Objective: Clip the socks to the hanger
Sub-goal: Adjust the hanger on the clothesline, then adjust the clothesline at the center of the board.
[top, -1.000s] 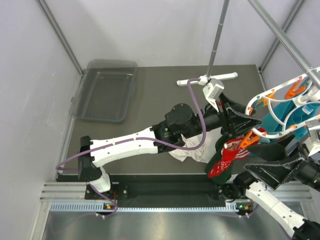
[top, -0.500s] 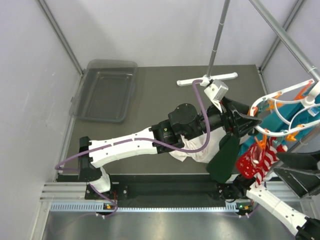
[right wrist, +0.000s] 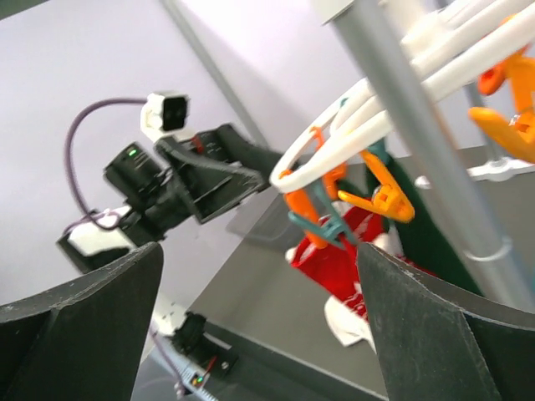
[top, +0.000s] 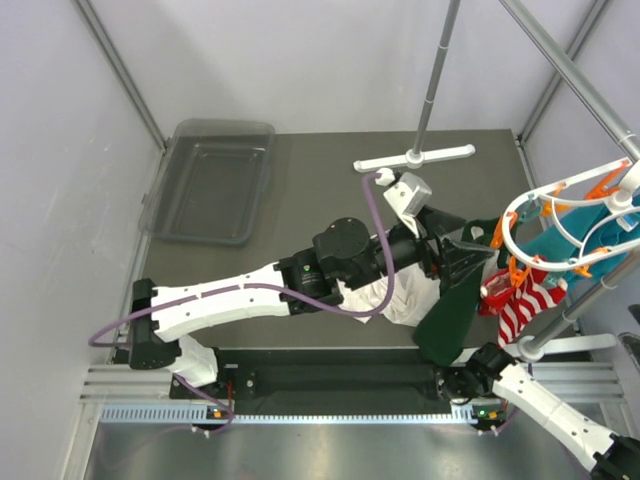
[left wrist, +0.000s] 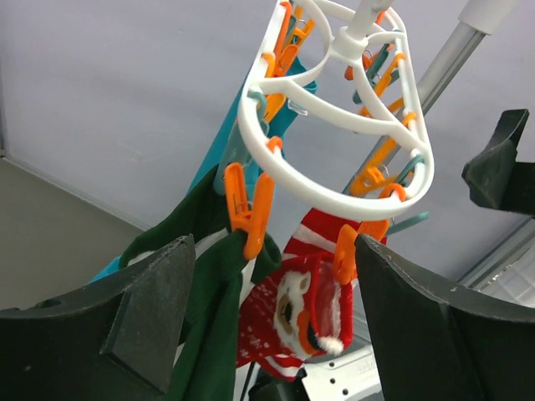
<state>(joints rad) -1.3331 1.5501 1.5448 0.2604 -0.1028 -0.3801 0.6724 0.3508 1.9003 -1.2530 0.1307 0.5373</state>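
The white oval hanger (top: 560, 215) with orange clips hangs at the right from a metal pole. It also shows in the left wrist view (left wrist: 334, 109) and the right wrist view (right wrist: 368, 117). The red socks (top: 515, 300) hang under its near end from orange clips. The striped one (left wrist: 334, 238) is behind and the white-dotted one (left wrist: 267, 309) in front. My left gripper (top: 470, 255) is open and empty, just left of the socks (right wrist: 334, 255), not touching them. My right gripper (right wrist: 259, 334) is open and empty, near the hanger and at the right edge of the top view.
A dark green cloth (top: 450, 310) and a teal cloth (top: 580, 240) also hang from the hanger. A white cloth (top: 395, 295) lies under the left arm. A clear tray (top: 215, 180) sits at the far left. A white T-shaped stand base (top: 415, 157) is at the back.
The hanger and socks swung right, away from the left gripper. My right gripper pulled back right to the edge of the top view. My left arm drew back to the left.
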